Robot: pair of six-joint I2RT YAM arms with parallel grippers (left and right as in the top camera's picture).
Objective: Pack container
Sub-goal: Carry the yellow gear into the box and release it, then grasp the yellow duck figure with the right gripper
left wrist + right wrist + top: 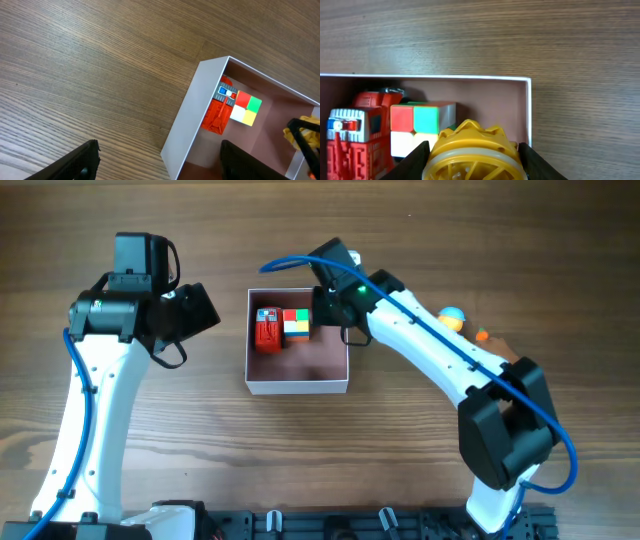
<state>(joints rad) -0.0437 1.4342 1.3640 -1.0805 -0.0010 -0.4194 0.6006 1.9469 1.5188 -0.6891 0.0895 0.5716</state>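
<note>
The container (pixel 298 383) is a shallow square box with white walls and a dusty-pink inside, at the table's middle. In it lie a red toy truck (pixel 268 330) and a small colour cube (pixel 296 325), side by side at the far wall. My right gripper (pixel 474 162) is shut on a yellow crown-shaped toy (pixel 472 150) and holds it over the box's far right corner (pixel 527 107), next to the cube (pixel 420 127). My left gripper (pixel 160 162) is open and empty, high above the table left of the box. The truck (pixel 217 112) shows in the left wrist view.
A small yellow-and-blue toy (pixel 452 316) and a small orange piece (pixel 482 334) lie on the wooden table right of the right arm. The arms' bases stand at the front edge.
</note>
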